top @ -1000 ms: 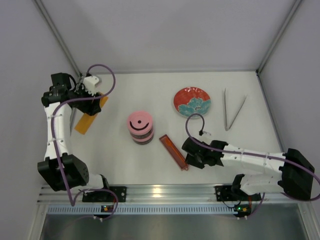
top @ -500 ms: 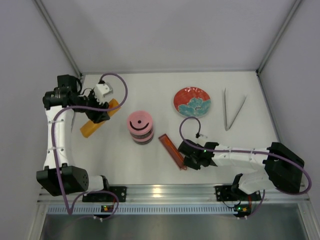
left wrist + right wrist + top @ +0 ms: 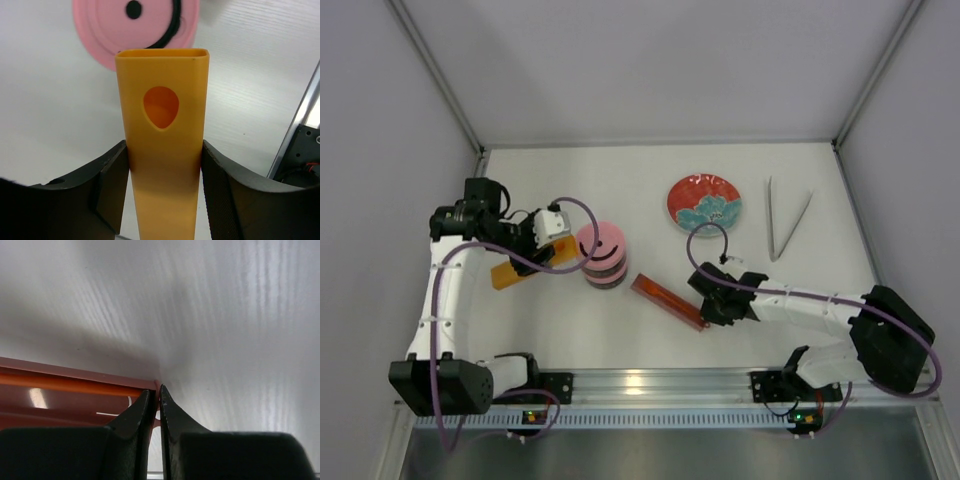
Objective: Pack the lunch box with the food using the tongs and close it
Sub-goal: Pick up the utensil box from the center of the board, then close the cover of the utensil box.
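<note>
The lunch box (image 3: 603,255), stacked steel tins under a pink lid with a black smile, stands left of the table's middle; its lid (image 3: 100,35) shows at the top of the left wrist view. My left gripper (image 3: 542,240) is shut on a flat orange bar (image 3: 162,150), whose hollow end points at the lunch box. The silver tongs (image 3: 782,222) lie at the far right, away from both grippers. My right gripper (image 3: 160,392) is shut on the thin end wall of a long dark-red tray (image 3: 668,300). The food is out of view.
A red-and-blue patterned plate (image 3: 704,203) sits behind the right arm, left of the tongs. The metal rail (image 3: 640,385) with the arm bases runs along the near edge. Grey walls close the table in on three sides.
My left arm carried the orange bar right, up to the lunch box. My right gripper closed on the tray's end, and the tray swung to lie more crosswise.
</note>
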### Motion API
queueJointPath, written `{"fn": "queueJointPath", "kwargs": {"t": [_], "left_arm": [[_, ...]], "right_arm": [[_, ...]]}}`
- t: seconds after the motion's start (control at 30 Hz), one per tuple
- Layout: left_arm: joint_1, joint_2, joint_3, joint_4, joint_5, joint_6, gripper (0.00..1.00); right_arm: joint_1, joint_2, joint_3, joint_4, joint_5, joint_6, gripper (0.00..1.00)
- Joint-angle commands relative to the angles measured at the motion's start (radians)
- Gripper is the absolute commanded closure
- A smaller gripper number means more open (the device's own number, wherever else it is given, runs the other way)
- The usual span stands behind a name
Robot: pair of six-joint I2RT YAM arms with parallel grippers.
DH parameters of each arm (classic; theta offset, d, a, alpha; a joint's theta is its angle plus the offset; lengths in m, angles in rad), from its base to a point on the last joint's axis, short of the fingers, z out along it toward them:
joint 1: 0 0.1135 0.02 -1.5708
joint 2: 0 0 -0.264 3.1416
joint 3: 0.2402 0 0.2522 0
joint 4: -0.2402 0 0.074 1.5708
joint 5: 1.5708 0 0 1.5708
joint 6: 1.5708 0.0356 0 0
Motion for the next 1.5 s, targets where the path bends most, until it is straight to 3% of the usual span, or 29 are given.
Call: {"fn": "queueJointPath", "kwargs": {"t": [0.0,0.13,0.4,0.53,0.73,0.97,1.13,1.47], "left_arm": [[-0.065,-0.075,-0.072,-0.178,0.015,0.102,0.90],[-0.223,-0.162,-0.210,-0.068,-0.052,0.041,0.90],[-0.398,-0.155,-0.434,0.173,-0.236,-0.055,0.90],[-0.435,-0.136,-0.532,0.282,-0.275,-0.074,0.91],[-0.461,-0.024,-0.561,0.417,-0.266,-0.152,0.94],[-0.521,0.000,-0.666,0.644,-0.321,-0.238,0.98],[-0.524,0.000,-0.672,0.655,-0.273,-0.243,0.94],[-0.593,-0.008,-0.733,0.658,-0.246,-0.221,0.94]], "right_arm": [[-0.052,-0.024,0.062,-0.113,0.053,-0.141,1.00],[-0.072,0.013,0.150,-0.200,0.110,-0.301,1.00],[-0.069,0.036,0.176,-0.196,0.150,-0.471,1.00],[-0.057,-0.005,0.162,-0.194,0.228,-0.504,1.00],[-0.025,-0.079,0.116,-0.064,0.243,-0.597,1.00],[0.050,-0.109,0.067,0.005,0.239,-0.539,1.00],[0.133,-0.032,0.107,0.062,0.285,-0.508,1.00],[0.142,0.064,0.139,0.076,0.306,-0.410,1.00]]}}
